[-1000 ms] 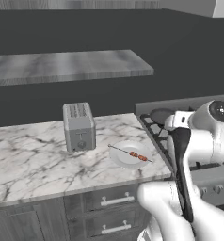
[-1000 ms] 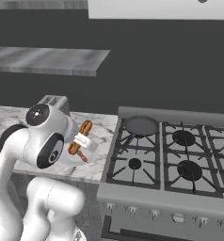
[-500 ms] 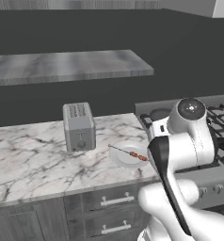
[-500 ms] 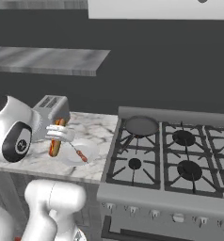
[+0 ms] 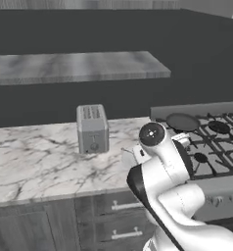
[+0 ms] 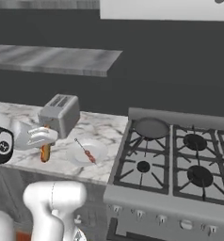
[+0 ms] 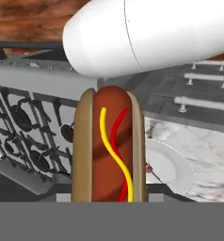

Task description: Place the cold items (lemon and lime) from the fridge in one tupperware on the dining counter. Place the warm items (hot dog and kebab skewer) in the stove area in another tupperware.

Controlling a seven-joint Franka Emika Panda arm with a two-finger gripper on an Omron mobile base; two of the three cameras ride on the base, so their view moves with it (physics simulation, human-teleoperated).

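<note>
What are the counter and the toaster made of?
The counter looks like polished marble: white with grey veins. The toaster looks like brushed metal, since it is plain grey with a dull sheen, though painted plastic could look the same here.

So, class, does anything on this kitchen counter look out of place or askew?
Nothing spilled or damaged. The toaster stands upright, and the kebab skewer lies on its plate beside the stove. The hot dog hangs off the counter in the end effector.
</note>
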